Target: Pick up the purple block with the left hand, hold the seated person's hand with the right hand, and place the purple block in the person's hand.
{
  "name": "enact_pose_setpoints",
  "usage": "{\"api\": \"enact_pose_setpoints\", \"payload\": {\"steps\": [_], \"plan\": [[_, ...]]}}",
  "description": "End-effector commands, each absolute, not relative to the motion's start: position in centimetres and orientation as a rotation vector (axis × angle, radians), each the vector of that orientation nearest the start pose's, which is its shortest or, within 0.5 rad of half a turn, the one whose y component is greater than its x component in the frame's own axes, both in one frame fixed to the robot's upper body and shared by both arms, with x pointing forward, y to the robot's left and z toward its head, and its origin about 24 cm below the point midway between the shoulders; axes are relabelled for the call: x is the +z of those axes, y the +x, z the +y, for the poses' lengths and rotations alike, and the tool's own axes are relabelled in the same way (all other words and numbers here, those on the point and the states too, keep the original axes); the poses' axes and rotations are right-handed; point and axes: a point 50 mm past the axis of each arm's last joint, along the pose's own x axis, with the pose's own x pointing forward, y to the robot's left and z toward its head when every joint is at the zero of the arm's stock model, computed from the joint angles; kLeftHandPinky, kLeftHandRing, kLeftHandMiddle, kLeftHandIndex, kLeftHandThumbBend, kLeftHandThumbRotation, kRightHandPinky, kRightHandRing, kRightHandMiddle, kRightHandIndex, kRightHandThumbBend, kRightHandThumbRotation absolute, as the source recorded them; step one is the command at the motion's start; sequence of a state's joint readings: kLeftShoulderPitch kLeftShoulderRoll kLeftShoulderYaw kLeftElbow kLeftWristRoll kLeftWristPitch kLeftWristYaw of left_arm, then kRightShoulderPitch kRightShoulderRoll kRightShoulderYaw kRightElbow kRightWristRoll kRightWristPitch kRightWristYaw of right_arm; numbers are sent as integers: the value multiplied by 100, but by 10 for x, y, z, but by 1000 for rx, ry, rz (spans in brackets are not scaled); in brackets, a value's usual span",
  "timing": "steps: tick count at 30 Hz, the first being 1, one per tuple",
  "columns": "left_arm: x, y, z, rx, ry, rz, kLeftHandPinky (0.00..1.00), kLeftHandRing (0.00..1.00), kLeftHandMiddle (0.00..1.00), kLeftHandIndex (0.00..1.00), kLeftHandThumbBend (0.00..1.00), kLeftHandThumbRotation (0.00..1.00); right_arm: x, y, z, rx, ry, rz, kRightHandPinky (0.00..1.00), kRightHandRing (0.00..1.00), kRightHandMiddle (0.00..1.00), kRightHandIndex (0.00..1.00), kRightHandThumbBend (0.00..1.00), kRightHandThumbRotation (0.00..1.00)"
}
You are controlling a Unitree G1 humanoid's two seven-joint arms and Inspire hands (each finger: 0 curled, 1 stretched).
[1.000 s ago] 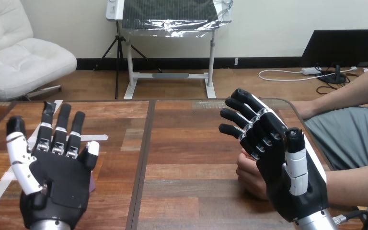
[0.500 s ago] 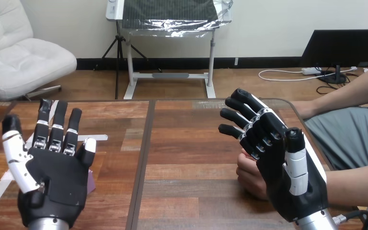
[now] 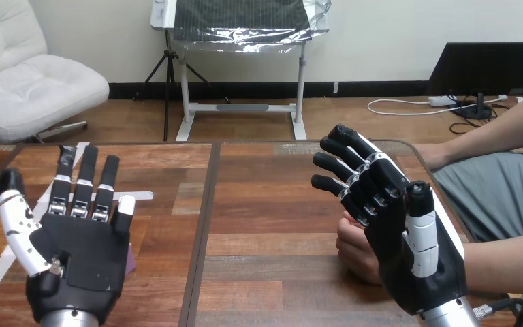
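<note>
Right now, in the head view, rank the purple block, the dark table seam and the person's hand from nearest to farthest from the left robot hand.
1. Purple block: peeking out at the right edge of the left robot hand, partly hidden.
2. Dark table seam: further right, mid-table.
3. Person's hand: far right, partly covered by the right robot hand.

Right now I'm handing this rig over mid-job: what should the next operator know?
Left hand: open, fingers straight, over the table's left part, holding nothing.
Right hand: open, raised in front of the person's hand; no grasp seen.
Purple block: on the table, a sliver showing at the left hand's right edge.
Done: nothing yet. Left: pick up the block, hold the person's hand, place the block in it.
</note>
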State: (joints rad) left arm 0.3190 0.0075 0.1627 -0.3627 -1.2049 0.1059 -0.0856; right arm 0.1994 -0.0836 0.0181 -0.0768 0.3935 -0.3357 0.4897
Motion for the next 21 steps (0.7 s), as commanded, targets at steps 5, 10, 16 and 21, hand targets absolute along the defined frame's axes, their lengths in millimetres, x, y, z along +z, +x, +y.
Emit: {"api": "enact_pose_setpoints", "payload": {"steps": [5, 10, 16, 21], "plan": [[71, 192, 184, 5, -1261, -178, 0, 100, 100, 100, 48, 89, 72, 212, -157, 401, 217, -377, 82, 87, 88, 87, 87, 87], [71, 192, 182, -6, -1332, -171, 0, 88, 88, 94, 43, 92, 72, 212, -157, 407, 219, -380, 82, 87, 88, 87, 87, 88], [71, 193, 178, 17, -1410, -155, 2, 41, 53, 61, 35, 90, 71, 212, -157, 408, 219, -381, 82, 87, 89, 87, 86, 88], [71, 194, 175, 7, -1441, -160, 2, 23, 34, 41, 28, 87, 71, 213, -157, 411, 219, -381, 82, 88, 89, 87, 86, 87]]}}
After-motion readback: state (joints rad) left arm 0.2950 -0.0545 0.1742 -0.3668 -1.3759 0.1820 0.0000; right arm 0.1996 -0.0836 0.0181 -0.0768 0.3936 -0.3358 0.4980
